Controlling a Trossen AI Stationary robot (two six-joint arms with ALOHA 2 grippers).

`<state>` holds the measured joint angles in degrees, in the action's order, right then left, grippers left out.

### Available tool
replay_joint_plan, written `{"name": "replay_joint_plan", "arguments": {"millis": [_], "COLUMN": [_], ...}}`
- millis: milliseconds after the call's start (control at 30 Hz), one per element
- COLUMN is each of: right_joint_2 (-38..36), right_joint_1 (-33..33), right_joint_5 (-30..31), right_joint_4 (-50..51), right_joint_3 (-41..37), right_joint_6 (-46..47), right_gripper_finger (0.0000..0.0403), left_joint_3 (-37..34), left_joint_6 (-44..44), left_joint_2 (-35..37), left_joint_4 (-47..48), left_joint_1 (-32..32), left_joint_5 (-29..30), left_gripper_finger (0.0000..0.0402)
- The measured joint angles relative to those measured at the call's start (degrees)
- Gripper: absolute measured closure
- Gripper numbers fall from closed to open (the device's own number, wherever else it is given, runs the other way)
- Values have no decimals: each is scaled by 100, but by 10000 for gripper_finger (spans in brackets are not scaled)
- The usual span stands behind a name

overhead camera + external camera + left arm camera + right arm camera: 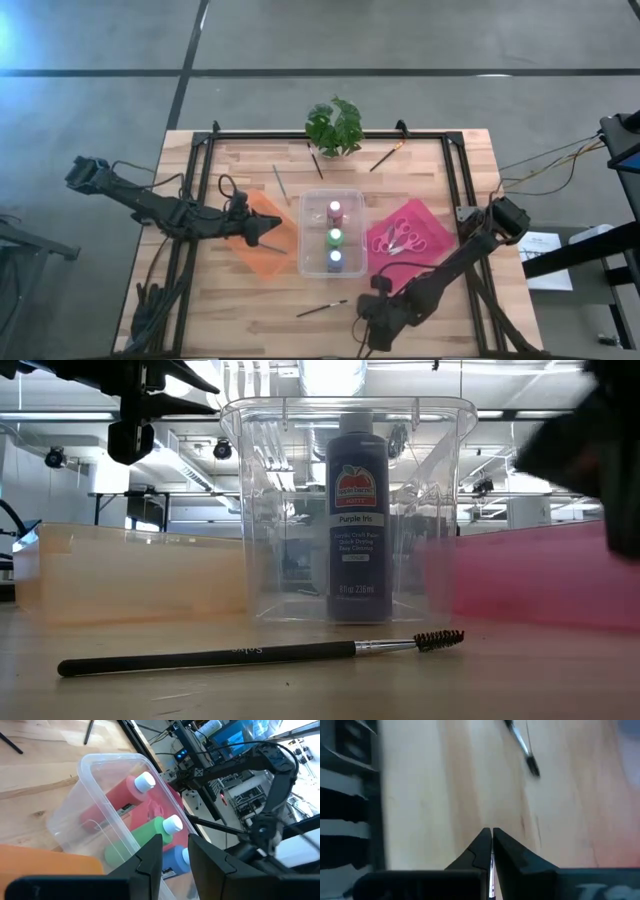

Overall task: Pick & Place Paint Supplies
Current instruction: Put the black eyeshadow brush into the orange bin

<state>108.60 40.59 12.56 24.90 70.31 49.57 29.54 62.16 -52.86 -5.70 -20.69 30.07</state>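
Three paint bottles stand in a row inside a clear bin [330,236] at the middle of the surface [260,315]: the pink bottle [335,211] farthest back, the green bottle [335,238] in the middle and the blue bottle [335,262] nearest the front edge. In the low view the blue bottle shows as a dark purple one with a printed label. The scissors [398,238] lie on the pink mat [407,240] just right of the bin. A brush [322,308] lies loose on the bare wood in front of the bin, its bristle end toward the right. Three more thin brushes lie toward the back: a grey brush [281,184] left of the bin, a dark brush [315,163] by the plant [335,126], and an angled brush [385,158] to the plant's right.

The right gripper [366,340] is low at the front edge, right of the loose brush and apart from it, its fingers [481,846] shut together on nothing. The left gripper [268,230] hangs over the orange mat [262,238] just left of the bin, its fingers [151,857] slightly parted and empty.
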Motion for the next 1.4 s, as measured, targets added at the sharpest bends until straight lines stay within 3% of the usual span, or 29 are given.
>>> {"name": "replay_joint_plan", "arguments": {"millis": [400,633,800,967,1133,1267,1400], "right_joint_2": [-58,-404,-960,-1533,-1870,-1902,-1823], "right_joint_1": [49,-30,-225,-617,-1173,-1603,-1970], "right_joint_5": [448,1200,1971,2494,2563,2304,1817], "right_joint_4": [1507,1730,1680,1336,439,-419,-1132], "right_joint_3": [1481,1916,1903,1920,1931,1931,1931], "right_joint_6": [-401,-481,-374,-726,-1518,-2251,-2715], "right_gripper_finger": [392,392,392,392,392,392,392], "left_joint_3": [1,0,14,173,336,395,650], "left_joint_6": [-182,-382,-1115,-2451,-3733,-4236,-4368], "left_joint_2": [1,0,2,2,2,-18,-88], "left_joint_4": [-3,-70,-416,-823,-1452,-2023,-1976], "left_joint_1": [-1,-4,-26,-120,-266,-302,-302], "left_joint_5": [-143,-366,-504,-527,-523,-513,-416], "left_gripper_finger": [299,299,299,299,299,278,226]}}
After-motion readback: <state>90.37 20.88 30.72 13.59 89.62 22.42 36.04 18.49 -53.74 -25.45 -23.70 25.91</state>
